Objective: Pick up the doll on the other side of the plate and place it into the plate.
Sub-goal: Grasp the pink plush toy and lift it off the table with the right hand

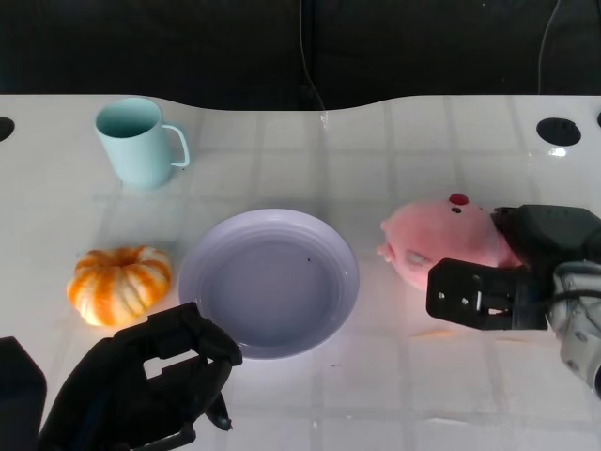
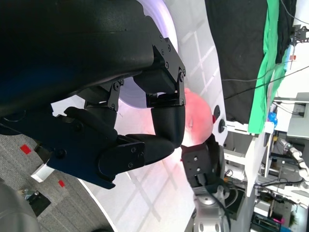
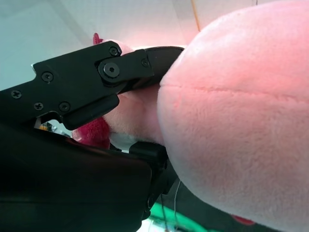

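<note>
Pink plush doll [image 1: 441, 246] at right of centre in the head view, lying on the white table [image 1: 394, 150], just right of the lavender plate [image 1: 269, 282]. Right hand [image 1: 512, 268] at the doll's right side, fingers [image 3: 135, 67] closing around the plush, not yet gripping it. Left hand [image 1: 150, 385] at lower left, fingers curled in, holding nothing. Orange pumpkin [image 1: 119, 284] left of the plate; teal mug [image 1: 139, 141] at upper left.
</note>
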